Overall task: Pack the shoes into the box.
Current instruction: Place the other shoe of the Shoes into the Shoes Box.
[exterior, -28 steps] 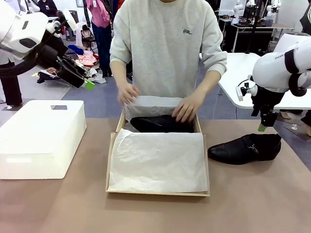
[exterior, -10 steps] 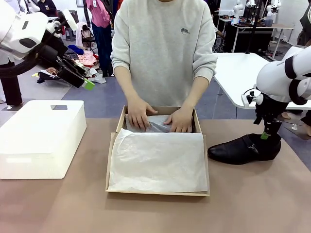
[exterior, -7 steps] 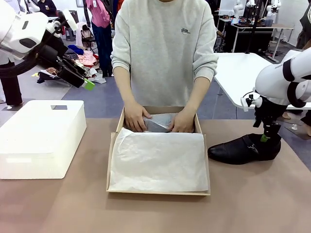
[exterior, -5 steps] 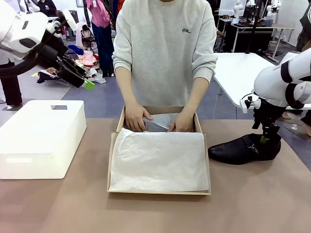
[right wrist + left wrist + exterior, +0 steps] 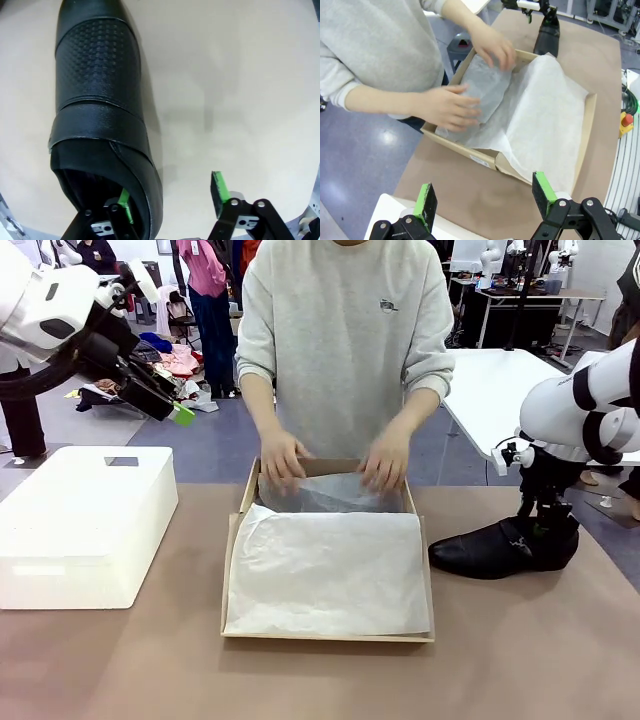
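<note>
One glossy black shoe (image 5: 497,549) lies on the table right of the box (image 5: 231,570), toe toward it. My right gripper (image 5: 545,531) stands upright at its heel. In the right wrist view the right gripper (image 5: 171,197) is open and straddles the side wall of the shoe (image 5: 97,90), one finger inside the opening and one outside, clear of the leather. My left gripper (image 5: 181,413) hangs open and high at the far left; its view looks down on the box (image 5: 587,125). The person's hands (image 5: 284,456) press grey tissue at the box's far end, hiding what lies beneath.
A white tissue sheet (image 5: 328,570) covers the near part of the box. A white rectangular block (image 5: 85,523) stands at the table's left. Bare brown table lies in front of the box and around the shoe. Another white table (image 5: 490,380) stands behind on the right.
My right gripper came down onto the shoe's heel and its jaws have narrowed a little. The person folded tissue over a shoe in the box. The left arm stayed still.
</note>
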Controlling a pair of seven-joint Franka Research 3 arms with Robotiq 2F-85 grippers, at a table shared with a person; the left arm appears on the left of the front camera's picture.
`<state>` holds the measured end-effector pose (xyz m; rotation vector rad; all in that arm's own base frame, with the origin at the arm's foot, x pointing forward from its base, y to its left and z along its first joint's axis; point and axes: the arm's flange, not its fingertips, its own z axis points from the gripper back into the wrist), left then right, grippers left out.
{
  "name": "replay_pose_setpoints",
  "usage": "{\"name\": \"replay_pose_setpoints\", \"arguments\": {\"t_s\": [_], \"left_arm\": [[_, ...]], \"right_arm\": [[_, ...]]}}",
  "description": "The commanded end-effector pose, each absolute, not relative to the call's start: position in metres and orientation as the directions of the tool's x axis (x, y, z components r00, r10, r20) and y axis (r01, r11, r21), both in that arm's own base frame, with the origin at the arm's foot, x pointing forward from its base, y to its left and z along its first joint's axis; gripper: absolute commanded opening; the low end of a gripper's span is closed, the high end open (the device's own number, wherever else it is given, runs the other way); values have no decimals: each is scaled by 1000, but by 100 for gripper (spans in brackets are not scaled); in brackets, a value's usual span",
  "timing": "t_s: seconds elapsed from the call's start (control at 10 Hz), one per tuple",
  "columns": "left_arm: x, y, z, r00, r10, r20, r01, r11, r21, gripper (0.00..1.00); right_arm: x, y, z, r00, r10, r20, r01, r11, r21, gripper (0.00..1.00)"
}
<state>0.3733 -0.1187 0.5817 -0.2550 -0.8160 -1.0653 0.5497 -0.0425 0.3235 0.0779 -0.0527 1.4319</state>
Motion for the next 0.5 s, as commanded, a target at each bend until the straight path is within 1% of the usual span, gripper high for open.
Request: {"name": "replay_pose_setpoints", "arguments": {"t_s": [0.0,0.1,0.2,0.4], "left_arm": [[375,-117,581,217,-671,709,861,474,185,100],[375,-117,581,217,-671,709,861,474,185,100],[375,-117,581,217,-671,709,861,474,185,100],[375,-117,581,217,-671,709,861,474,185,100]], "right_arm": [[557,-47,327,121,986,115,-992,116,53,28],[556,-49,328,123,985,118,-991,116,62,10],[556,-52,330,126,984,127,-991,118,68,0],[557,-55,330,124,981,147,-991,113,76,0]]}}
